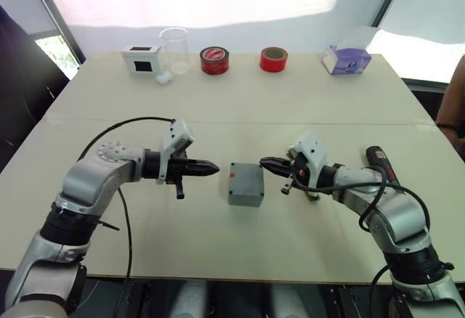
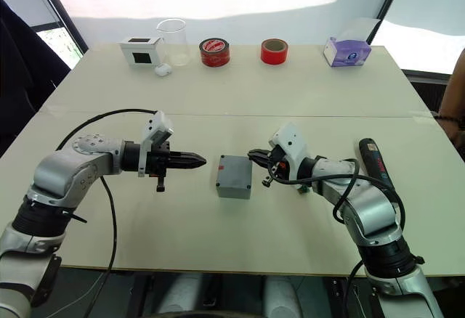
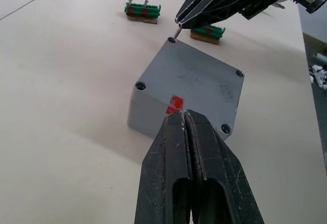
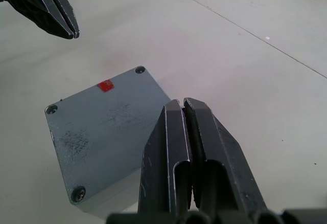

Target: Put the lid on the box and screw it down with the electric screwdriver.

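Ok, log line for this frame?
lid: on box | left gripper: shut, empty, beside box | right gripper: shut on screw at lid corner hole | electric screwdriver: lying on table, untouched

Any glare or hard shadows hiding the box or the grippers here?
Left eye view: the backdrop above the table is blown out white; the box, left gripper and right gripper are evenly lit. Left wrist view: soft shadow beside the box; the screw at the right gripper's tip is readable. Right wrist view: no glare on the box.
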